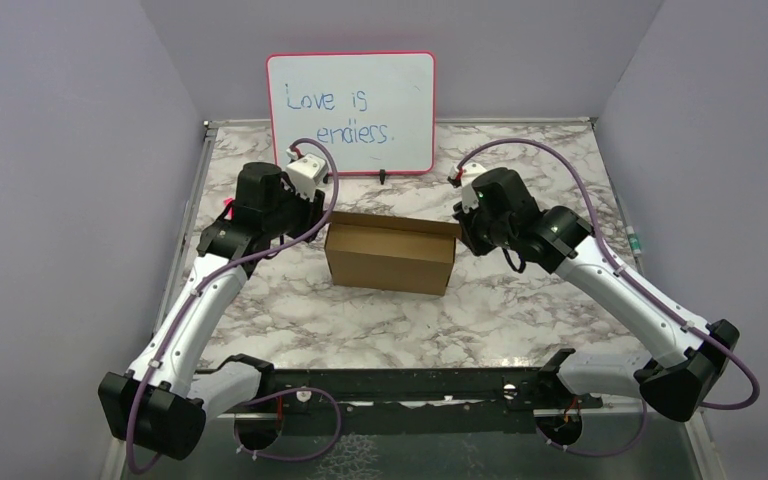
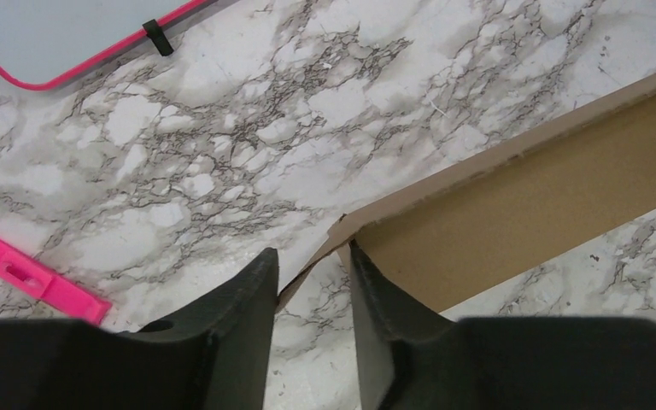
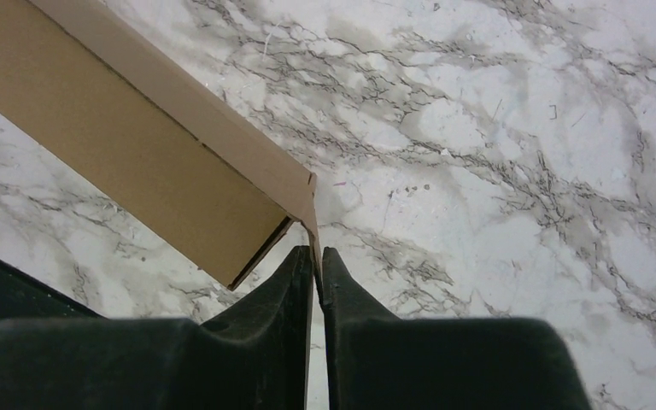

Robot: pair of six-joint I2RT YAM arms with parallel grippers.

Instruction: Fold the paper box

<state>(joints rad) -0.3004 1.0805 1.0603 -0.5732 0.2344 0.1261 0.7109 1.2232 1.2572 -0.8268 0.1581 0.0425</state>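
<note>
Brown cardboard box (image 1: 391,257) mid marbled bench (image 1: 520,310), long axis left-right. Left end effector (image 2: 310,269) straddles its left flap edge, jaws apart; right end effector (image 3: 317,260) pinches the right corner edge. Interior hidden.

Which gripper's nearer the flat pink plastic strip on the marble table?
Left. The left gripper sits at the left end of the brown cardboard box, the flat pink plastic strip close beside it; the right gripper pinches the box's opposite end.

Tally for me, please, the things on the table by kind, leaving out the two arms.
paper box: 1
whiteboard: 1
pink plastic strip: 1
Total: 3
</note>
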